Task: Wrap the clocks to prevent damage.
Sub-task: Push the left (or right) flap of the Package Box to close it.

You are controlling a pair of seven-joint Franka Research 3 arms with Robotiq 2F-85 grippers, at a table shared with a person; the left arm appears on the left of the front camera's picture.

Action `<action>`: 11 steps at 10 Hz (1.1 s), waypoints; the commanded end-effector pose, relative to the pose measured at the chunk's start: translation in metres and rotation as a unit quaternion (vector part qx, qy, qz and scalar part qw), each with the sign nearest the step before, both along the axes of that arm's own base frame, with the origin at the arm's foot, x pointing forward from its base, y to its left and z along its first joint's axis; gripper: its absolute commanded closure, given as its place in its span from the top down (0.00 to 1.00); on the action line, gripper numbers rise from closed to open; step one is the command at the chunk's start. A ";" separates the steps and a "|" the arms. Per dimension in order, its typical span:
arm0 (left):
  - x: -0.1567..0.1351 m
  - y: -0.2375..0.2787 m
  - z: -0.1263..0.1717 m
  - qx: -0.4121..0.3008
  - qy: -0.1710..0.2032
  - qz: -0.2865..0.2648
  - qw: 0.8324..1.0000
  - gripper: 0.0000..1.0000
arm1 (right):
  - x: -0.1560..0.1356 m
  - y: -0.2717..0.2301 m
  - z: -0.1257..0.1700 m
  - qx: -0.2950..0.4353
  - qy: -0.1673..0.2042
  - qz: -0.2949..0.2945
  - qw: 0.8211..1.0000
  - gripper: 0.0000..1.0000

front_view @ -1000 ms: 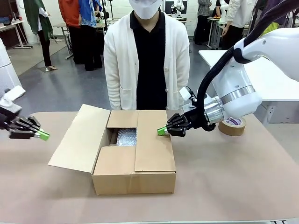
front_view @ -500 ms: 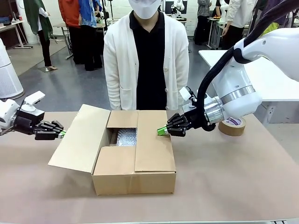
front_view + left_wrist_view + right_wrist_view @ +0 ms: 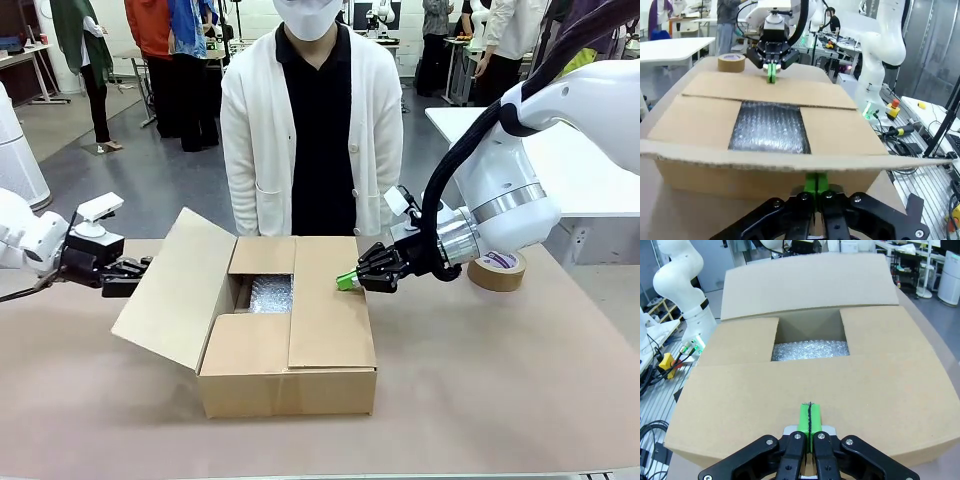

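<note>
Pressing the left tool, fingers fully together and empty, against the outer side of the half-open left flap of the cardboard box; resting the right tool, also closed and empty, with its tip on the folded right flap; lying inside the box, seen through the gap between the flaps, bubble wrap; standing on the tabletop near the right arm, a tape roll.

Front camera looks across the box; 2 wrist cameras closely face its opposite sides.
</note>
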State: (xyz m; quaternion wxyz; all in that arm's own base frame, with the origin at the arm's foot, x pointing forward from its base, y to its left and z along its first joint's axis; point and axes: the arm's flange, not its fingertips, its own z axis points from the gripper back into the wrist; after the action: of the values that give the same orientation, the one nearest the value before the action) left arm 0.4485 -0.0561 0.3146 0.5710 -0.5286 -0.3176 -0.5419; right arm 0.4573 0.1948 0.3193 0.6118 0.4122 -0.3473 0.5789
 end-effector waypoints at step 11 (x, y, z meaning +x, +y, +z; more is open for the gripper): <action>0.006 -0.089 0.012 0.058 -0.166 -0.040 0.984 0.00 | -0.001 0.000 -0.006 -0.002 0.002 -0.006 1.000 0.01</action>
State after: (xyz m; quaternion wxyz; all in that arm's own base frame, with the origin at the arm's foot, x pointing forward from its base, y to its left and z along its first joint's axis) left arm 0.4521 -0.1358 0.3352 0.5201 -0.4270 -0.3366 -0.6586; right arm 0.4574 0.1948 0.3193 0.6119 0.4122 -0.3473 0.5789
